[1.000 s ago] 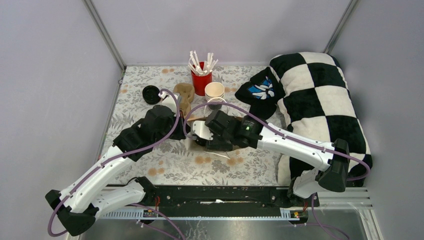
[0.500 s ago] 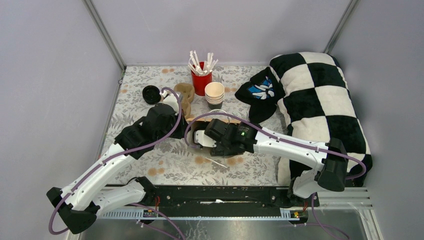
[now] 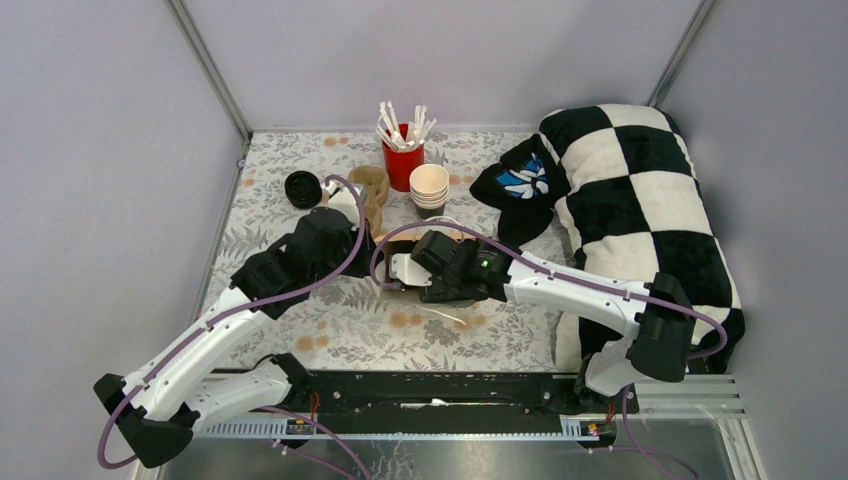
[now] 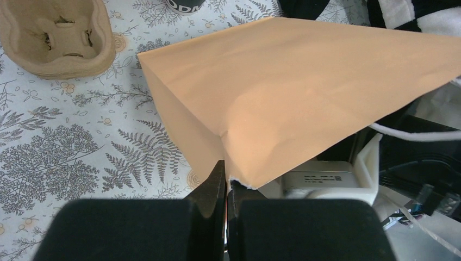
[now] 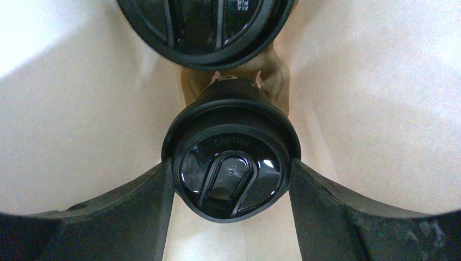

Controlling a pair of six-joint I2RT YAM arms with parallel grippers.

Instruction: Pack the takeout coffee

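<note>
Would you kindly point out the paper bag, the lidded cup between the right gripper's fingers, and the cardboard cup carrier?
paper bag (image 4: pixel 304 92): left wrist view, middle of its broad tan side.
lidded cup (image 5: pixel 231 171): right wrist view, centre of its black lid.
cardboard cup carrier (image 4: pixel 24 38): left wrist view, its moulded top face.

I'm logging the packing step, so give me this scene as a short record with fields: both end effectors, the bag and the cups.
left end effector: shut on the paper bag edge
right end effector: inside the bag, closed around the near cup at its lid
far cup: deeper in the bag, lid on
cardboard carrier: on the table beside the bag
</note>
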